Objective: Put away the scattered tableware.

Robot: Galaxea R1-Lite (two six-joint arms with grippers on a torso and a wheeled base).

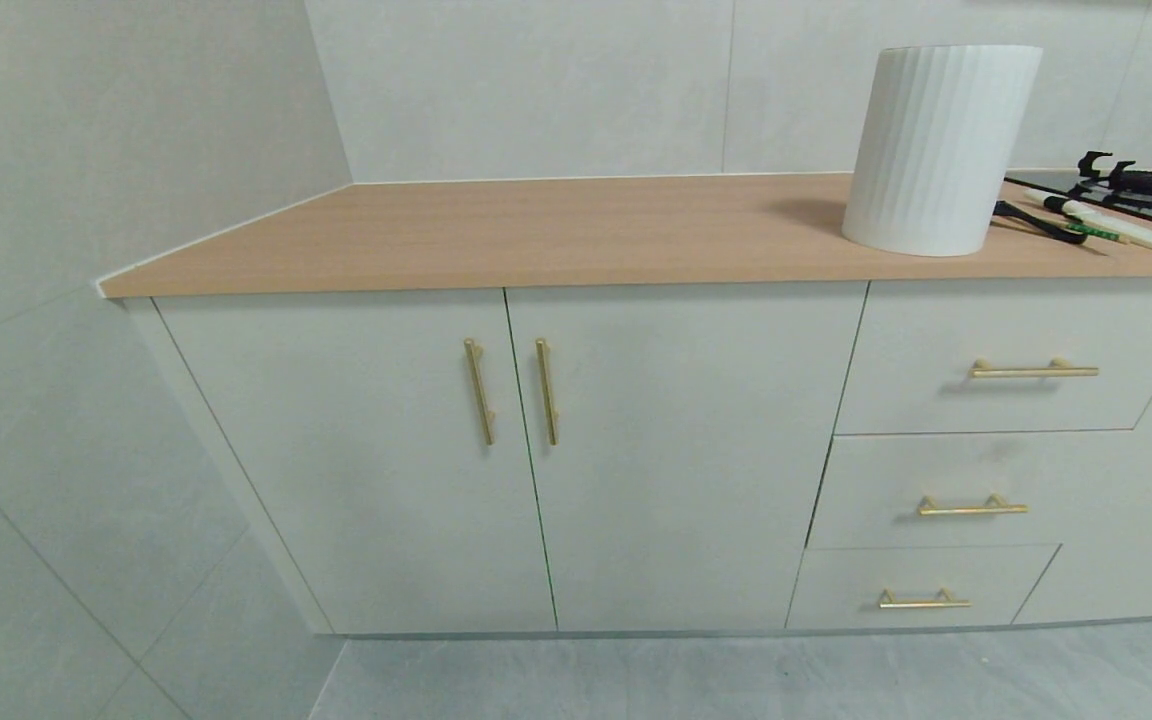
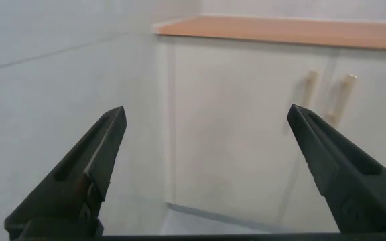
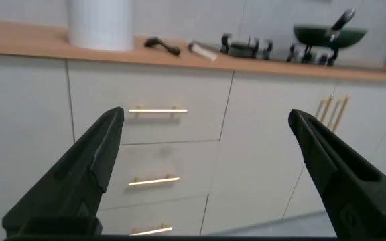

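A tiled wall (image 1: 86, 150) closes the left side and meets the wooden countertop (image 1: 536, 235) at its angled left end. The left gripper (image 2: 206, 110) hangs with jaws spread wide and nothing between them, facing the cabinet's left corner beside that wall. Under the countertop's front edge are two doors (image 1: 356, 450) with upright gold handles (image 1: 479, 390) close together, then three stacked drawers (image 1: 996, 320). The right gripper (image 3: 206, 114) is likewise wide and holds nothing, facing the drawers and apart from them. A long run of wood leads to a white ribbed container (image 1: 941, 150) near the front edge. Just right of it lie a black-handled utensil (image 1: 1036, 222) and a white-handled utensil (image 1: 1121, 228), beside the hob (image 1: 1151, 185)
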